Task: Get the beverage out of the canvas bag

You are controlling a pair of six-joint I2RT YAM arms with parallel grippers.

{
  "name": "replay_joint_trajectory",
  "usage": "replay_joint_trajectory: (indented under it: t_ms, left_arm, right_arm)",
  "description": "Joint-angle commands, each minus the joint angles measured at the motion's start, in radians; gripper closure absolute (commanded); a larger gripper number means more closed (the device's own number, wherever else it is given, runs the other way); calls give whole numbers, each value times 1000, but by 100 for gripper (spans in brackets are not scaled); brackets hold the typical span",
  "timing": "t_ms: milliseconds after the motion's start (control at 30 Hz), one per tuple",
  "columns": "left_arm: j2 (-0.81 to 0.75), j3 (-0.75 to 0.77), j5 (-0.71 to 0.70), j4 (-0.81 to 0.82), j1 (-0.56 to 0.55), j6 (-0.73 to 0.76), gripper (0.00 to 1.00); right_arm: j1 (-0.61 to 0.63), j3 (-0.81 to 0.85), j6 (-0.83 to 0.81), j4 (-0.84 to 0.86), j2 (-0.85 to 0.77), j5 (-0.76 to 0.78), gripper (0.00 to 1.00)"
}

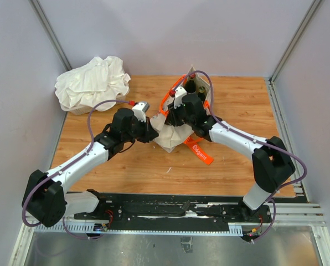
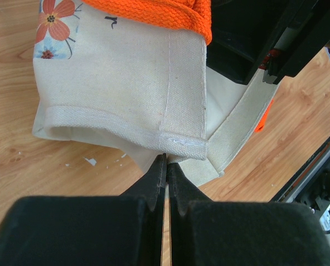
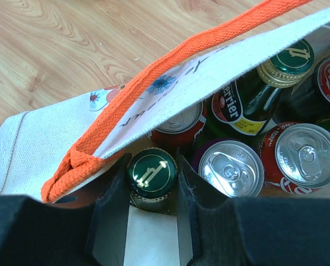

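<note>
The canvas bag (image 1: pixel 173 137) (image 2: pixel 126 83) (image 3: pixel 21 149), cream with orange straps, stands mid-table with its mouth open. Inside are several drinks. My right gripper (image 1: pixel 188 95) (image 3: pixel 152 169) reaches into the mouth, and its fingers press on both sides of the green cap of a dark glass bottle (image 3: pixel 151 173), the beverage. Beside it stand a second green bottle (image 3: pixel 248 100) and silver-topped cans (image 3: pixel 231 166) (image 3: pixel 309 152). My left gripper (image 1: pixel 154 133) (image 2: pixel 166 160) is shut, pinching the stitched seam at the bag's upper rim.
A crumpled white cloth bundle (image 1: pixel 93 83) lies at the back left of the wooden table (image 1: pixel 120 166). An orange strap (image 1: pixel 200 151) trails from the bag toward the near edge. Grey walls close in the table on three sides.
</note>
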Motion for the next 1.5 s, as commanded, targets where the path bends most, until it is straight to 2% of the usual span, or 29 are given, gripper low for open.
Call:
replay_joint_trajectory:
  t_ms: [0, 267, 567, 800, 1000, 1267, 1467]
  left_arm:
    - [6, 8, -30, -52, 0, 21, 100]
    - [13, 8, -26, -43, 0, 22, 99]
    - [21, 1, -7, -30, 0, 23, 99]
    - [12, -10, 2, -25, 0, 21, 99]
    - [5, -15, 3, -26, 0, 23, 99]
    - [-12, -7, -2, -37, 0, 45, 93]
    - [-9, 2, 2, -38, 0, 51, 91]
  right_arm:
    - [-14, 63, -57, -9, -73, 0, 99]
    - [-13, 151, -126, -4, -165, 17, 99]
    - [-13, 337, -206, -87, -225, 47, 99]
    - [-12, 445, -305, -142, -295, 165, 99]
    - [-16, 433, -386, -138, -370, 341, 99]
    - [-17, 396, -369, -190, -443, 376, 99]
    - [-17, 321, -384, -188, -493, 527, 99]
